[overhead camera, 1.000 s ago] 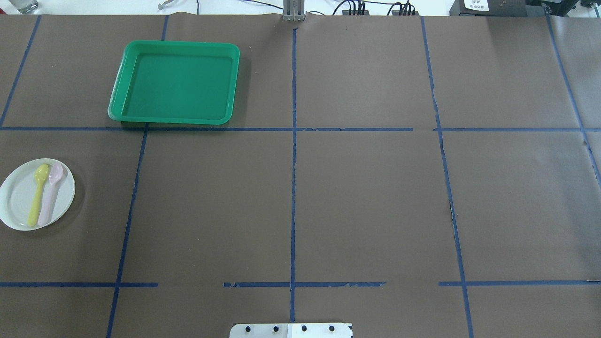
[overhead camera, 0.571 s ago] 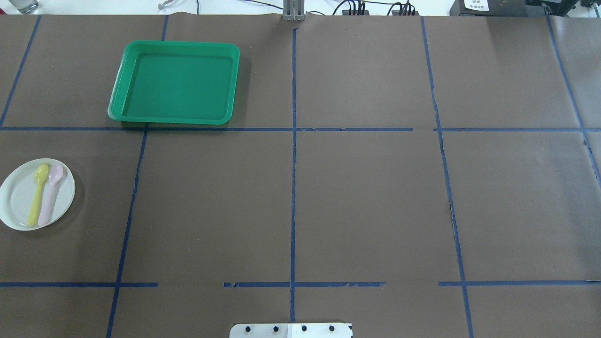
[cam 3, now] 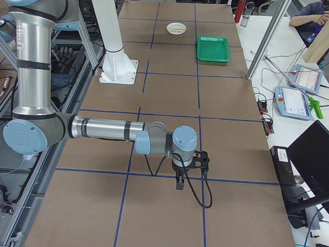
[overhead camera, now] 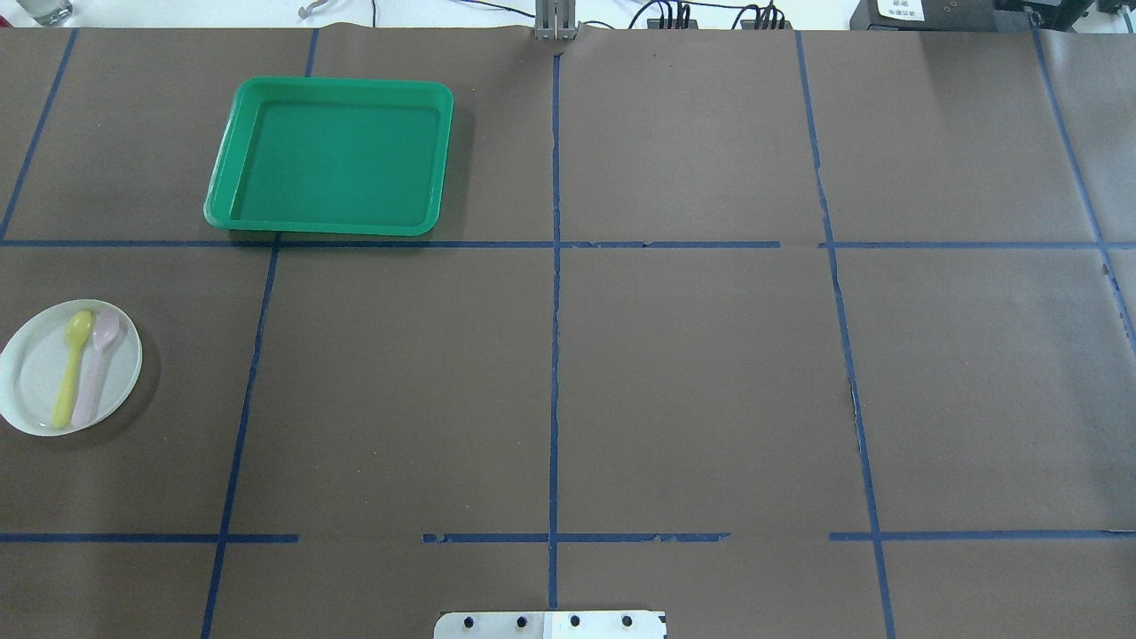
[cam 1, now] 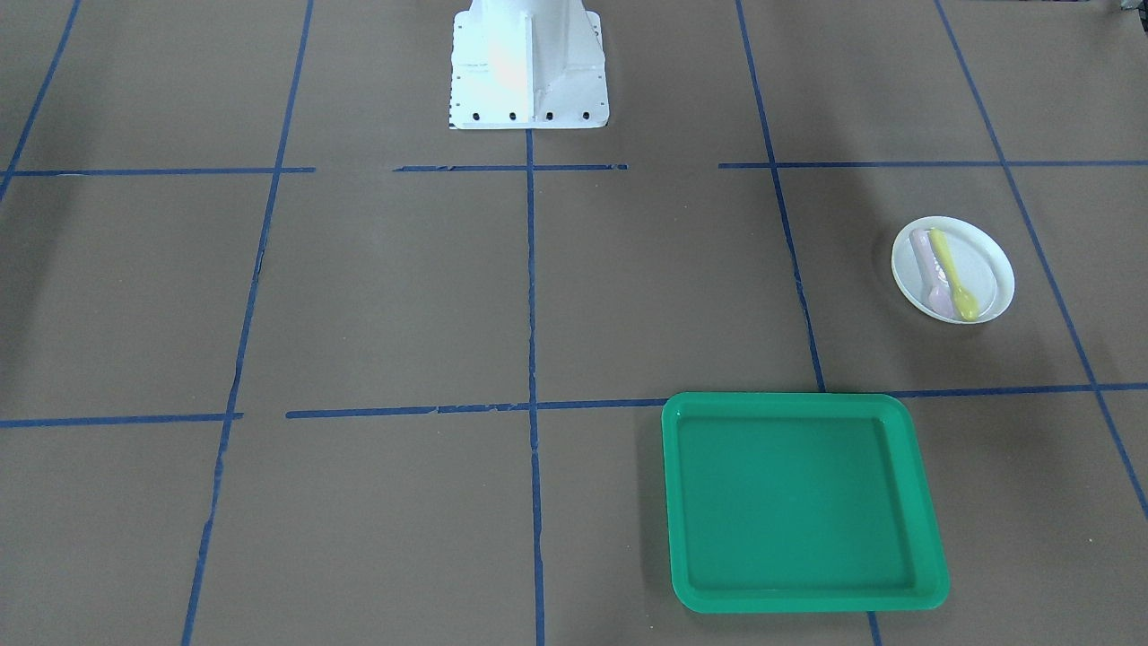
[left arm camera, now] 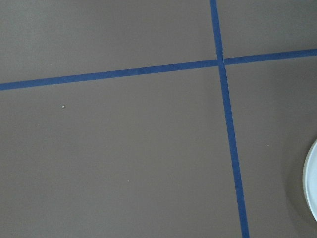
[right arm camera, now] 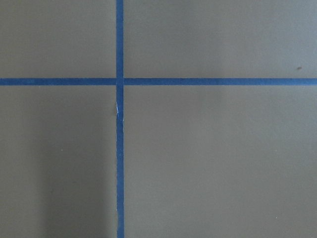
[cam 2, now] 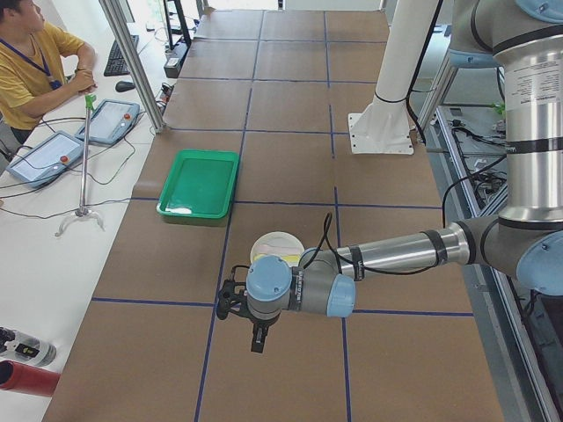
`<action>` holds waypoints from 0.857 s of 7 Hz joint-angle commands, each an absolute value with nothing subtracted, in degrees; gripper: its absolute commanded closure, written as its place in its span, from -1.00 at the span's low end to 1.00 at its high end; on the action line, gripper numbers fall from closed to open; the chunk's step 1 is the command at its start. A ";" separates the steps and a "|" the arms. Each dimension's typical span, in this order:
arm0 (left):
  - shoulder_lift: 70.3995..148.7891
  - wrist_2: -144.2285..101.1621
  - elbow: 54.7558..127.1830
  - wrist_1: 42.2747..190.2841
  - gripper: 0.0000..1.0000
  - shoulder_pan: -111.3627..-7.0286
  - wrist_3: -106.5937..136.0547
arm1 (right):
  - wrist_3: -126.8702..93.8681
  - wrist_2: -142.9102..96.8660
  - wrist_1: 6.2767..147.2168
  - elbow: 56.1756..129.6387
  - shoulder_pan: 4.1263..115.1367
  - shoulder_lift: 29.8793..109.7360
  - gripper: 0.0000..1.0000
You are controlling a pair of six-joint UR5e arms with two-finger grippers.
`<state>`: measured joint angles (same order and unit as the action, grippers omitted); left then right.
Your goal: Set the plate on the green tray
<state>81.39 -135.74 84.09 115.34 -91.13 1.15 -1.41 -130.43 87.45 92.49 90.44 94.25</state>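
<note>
The small white plate (overhead camera: 35,390) lies on the table's left part and bears a yellow spoon (overhead camera: 69,368) and a pale pink spoon (overhead camera: 96,366). It also shows in the front view (cam 1: 985,260), and its rim shows at the left wrist view's right edge (left arm camera: 313,183). The green tray (overhead camera: 333,164) sits empty further back, apart from the plate, and also shows in the front view (cam 1: 798,502). My left gripper (cam 2: 255,338) hangs above the table just short of the plate (cam 2: 274,243). My right gripper (cam 3: 178,184) hangs over the far right of the table. I cannot tell whether either is open or shut.
The table is brown paper with blue tape lines. The robot's white base (cam 1: 529,63) stands at the near middle edge. A seated operator (cam 2: 35,61), teach pendants (cam 2: 110,119) and a metal post (cam 2: 132,57) are beyond the table's far side.
</note>
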 commanded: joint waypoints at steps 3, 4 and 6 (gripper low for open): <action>85.86 -138.05 83.58 119.27 -1.00 -82.21 17.26 | -1.41 -130.43 87.45 92.46 90.44 94.22 -1.00; 85.87 -138.34 83.50 119.27 -1.00 -80.26 17.75 | -1.49 -130.43 87.45 92.46 90.44 94.22 -1.00; 87.00 -139.30 84.02 119.79 -1.00 -74.21 24.02 | -1.49 -130.43 87.45 92.46 90.44 94.22 -1.00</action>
